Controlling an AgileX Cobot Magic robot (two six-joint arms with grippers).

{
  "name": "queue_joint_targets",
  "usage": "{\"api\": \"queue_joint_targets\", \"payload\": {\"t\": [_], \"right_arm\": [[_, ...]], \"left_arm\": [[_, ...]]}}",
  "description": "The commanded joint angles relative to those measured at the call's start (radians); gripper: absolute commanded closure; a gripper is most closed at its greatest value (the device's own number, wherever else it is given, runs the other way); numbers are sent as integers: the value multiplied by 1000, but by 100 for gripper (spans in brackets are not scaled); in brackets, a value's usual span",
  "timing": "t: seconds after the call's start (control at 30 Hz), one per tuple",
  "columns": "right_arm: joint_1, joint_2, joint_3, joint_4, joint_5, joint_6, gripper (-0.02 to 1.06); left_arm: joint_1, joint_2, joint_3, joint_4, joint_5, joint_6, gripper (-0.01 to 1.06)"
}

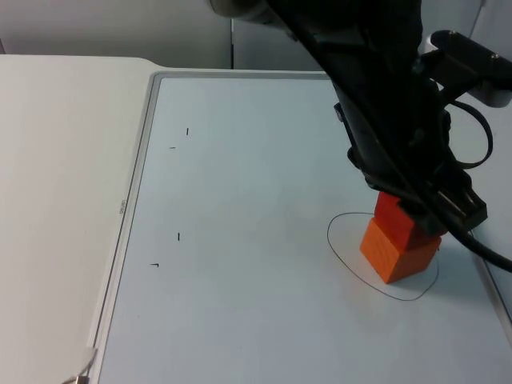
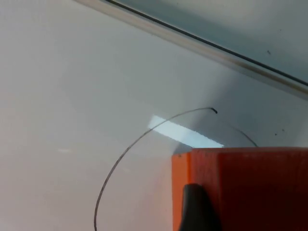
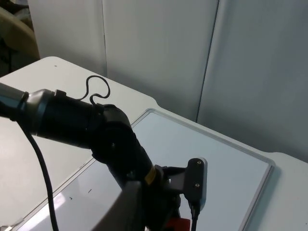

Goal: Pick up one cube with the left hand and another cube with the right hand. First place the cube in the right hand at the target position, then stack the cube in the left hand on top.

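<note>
Lower orange cube [image 1: 397,254] sits in drawn circle [image 1: 340,248]; left gripper [image 1: 428,212] pinching red cube [image 1: 394,213] on top, release left; right gripper's fingers untellable.

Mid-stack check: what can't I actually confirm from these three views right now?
- Upper red cube: how squarely it sits on the orange cube; the gripper hides most of it.
- Drawn circle: its far side, behind the cubes.
- Left wrist view: the cube runs past the frame edge.
</note>
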Motion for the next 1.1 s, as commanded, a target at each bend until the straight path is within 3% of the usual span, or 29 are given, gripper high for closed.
{"api": "queue_joint_targets", "payload": {"t": [0.0, 0.17, 0.3, 0.4, 0.87, 1.07], "right_arm": [[3, -3, -2, -1, -2, -3, 0], [3, -3, -2, -1, -2, -3, 0], [3, -3, -2, -1, -2, -3, 0], [3, -3, -2, -1, -2, -3, 0], [3, -3, -2, -1, -2, -3, 0], [3, -3, -2, -1, -2, -3, 0]], "left_arm": [[-7, 1, -10, -12, 5, -8, 62], [-7, 1, -10, -17, 19, -8, 58], [-7, 1, -10, -19, 20, -15, 31], [-7, 1, -10, -19, 22, -15, 24], [-7, -86, -18, -12, 43, -21, 24], [-7, -170, -100, -4, 189, -27, 24]]}}
